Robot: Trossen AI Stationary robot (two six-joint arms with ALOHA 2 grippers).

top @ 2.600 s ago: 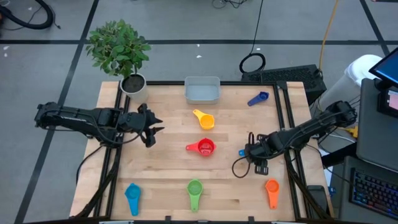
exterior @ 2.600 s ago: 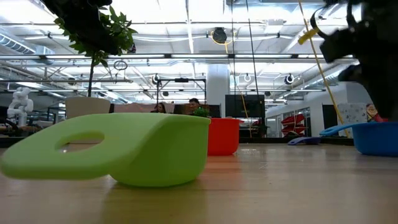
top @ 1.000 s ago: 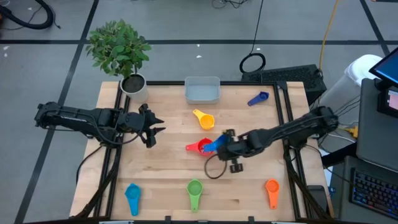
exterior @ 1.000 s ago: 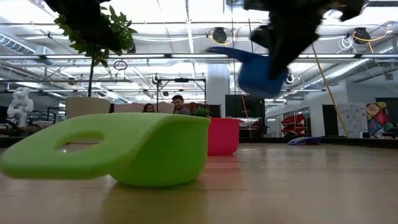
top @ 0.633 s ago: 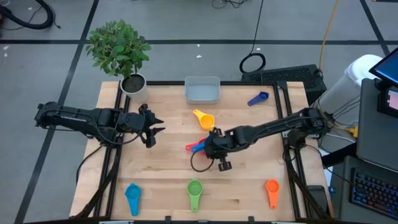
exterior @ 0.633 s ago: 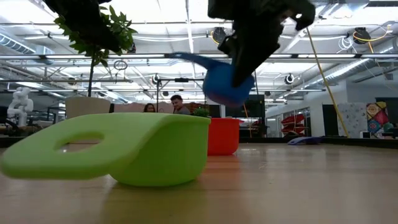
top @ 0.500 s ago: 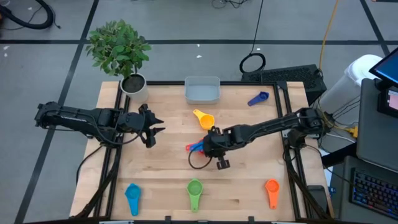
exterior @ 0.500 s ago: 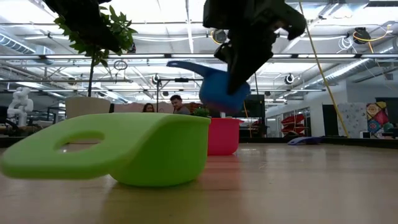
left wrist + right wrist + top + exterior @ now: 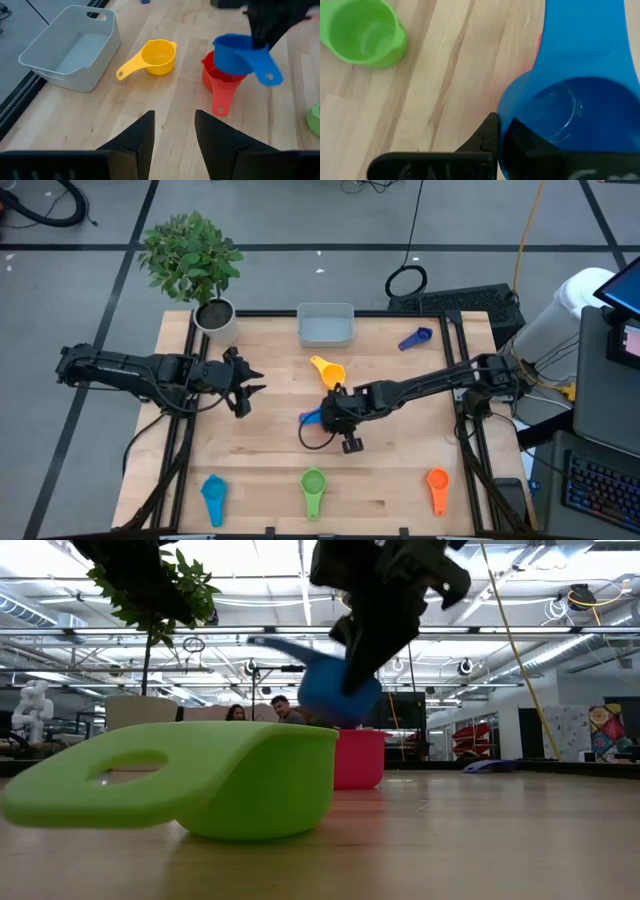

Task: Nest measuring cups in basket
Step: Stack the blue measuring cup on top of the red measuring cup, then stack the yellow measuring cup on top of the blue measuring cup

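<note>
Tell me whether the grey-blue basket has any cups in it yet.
Empty. The shallow grey-blue plastic basket shows only its bare floor in the left wrist and high views.

Seven measuring cups [image 9: 314,483] show: red, yellow, green, orange, light blue, two dark blue. One basket [image 9: 326,326], one potted plant [image 9: 195,265].

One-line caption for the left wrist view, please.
Right gripper, jaws shut on a blue plastic measuring cup, holds it just above the red plastic measuring cup.

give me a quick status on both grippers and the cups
Right gripper shut on blue cup, held over red cup. Left gripper idle at table's left, empty. Basket empty, nothing blocking.
</note>
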